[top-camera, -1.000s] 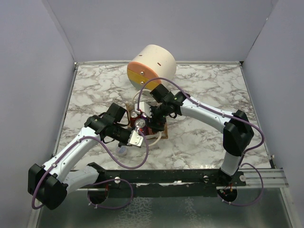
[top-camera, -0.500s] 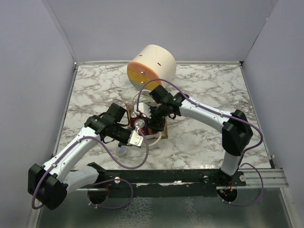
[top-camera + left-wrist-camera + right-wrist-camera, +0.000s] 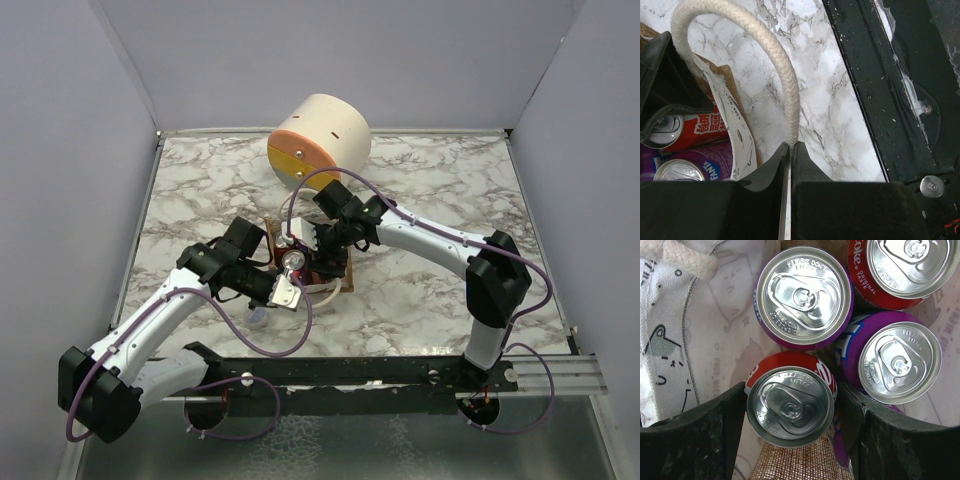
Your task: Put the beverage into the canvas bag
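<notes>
Marble tabletop point(image 3: 200, 190) carries everything. Jaws of the left gripper point(image 3: 790, 152) are pinched shut on the rope handle point(image 3: 785, 75), apparently to keep the canvas bag point(image 3: 734, 85) open. Jaws of the right gripper point(image 3: 796, 416) straddle the red beverage can point(image 3: 789, 405), which stands inside among other cans point(image 3: 805, 295). I cannot tell whether they clamp it.

Robot lab test cell, plain grey walls point(image 3: 330, 60), marble-patterned table point(image 3: 430, 180), bolted rail point(image 3: 400, 372)

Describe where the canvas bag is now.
In the top view the canvas bag stands mid-table near the cream cylinder, left end effector pinching its white handle, right end effector straddling a red can inside.
</notes>
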